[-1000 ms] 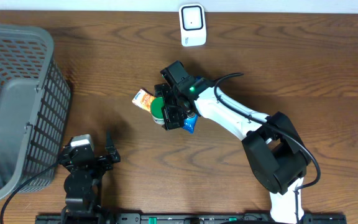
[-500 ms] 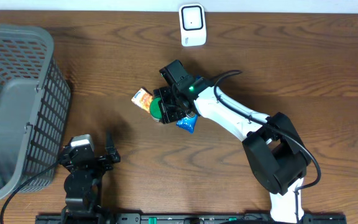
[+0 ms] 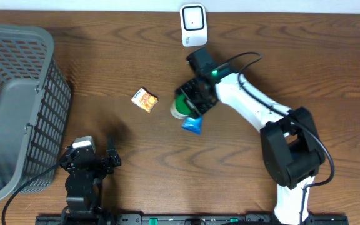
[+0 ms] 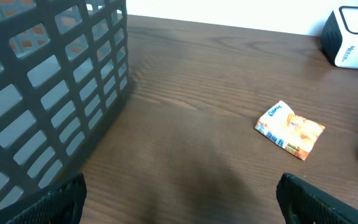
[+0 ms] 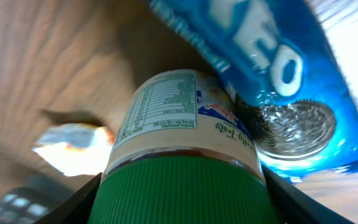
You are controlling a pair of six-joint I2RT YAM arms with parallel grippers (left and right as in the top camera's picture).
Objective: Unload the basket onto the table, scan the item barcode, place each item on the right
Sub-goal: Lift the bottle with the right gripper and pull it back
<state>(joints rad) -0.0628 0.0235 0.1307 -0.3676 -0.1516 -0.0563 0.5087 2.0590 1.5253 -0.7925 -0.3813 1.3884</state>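
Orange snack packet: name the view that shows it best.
Left wrist view: the orange snack packet lies sharp and unobstructed on the table. Overhead shows it small, left of the green-capped jar. The right wrist view shows only a blurred bit.

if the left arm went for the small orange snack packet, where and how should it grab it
Probably from straight above, pinching across the narrower sides of the small orange snack packet. It lies flat on the wooden table, clear of the grey basket, so a side approach offers little to hold.
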